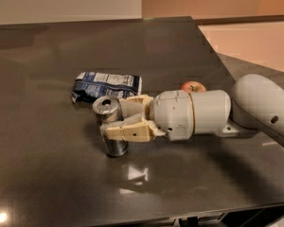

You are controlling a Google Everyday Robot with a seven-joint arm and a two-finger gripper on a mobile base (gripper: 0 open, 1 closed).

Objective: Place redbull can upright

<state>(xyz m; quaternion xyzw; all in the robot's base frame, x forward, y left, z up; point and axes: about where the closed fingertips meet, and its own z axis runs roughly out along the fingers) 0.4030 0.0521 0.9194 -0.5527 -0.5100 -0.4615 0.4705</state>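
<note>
Dark table (42, 174) filled most of the view; the pale arm (260, 103) reached in from the right, low over the top, wrist about level with the surface; the gripper (114, 126) sat near the table's middle, its cream fingers (128, 134) loosening round the waist of the can (107, 109), one on the near side, one on the far side.

A blue and white snack bag (106, 83) lay flat just behind the can, apart from it as far as could be seen; the can stood close to upright, silver lid up, base down at the table, top leaning slightly left; whether the base rested flush could not be told. A red apple (193, 86) showed behind the wrist, partly hidden.

Judgement: step in hand was the set-down, late in the task; can on its end and its release begun. Next move would call for parting the fingers the rest of the way gently; then drawing back to the right without brushing it, since a slim can should tip easily.
</note>
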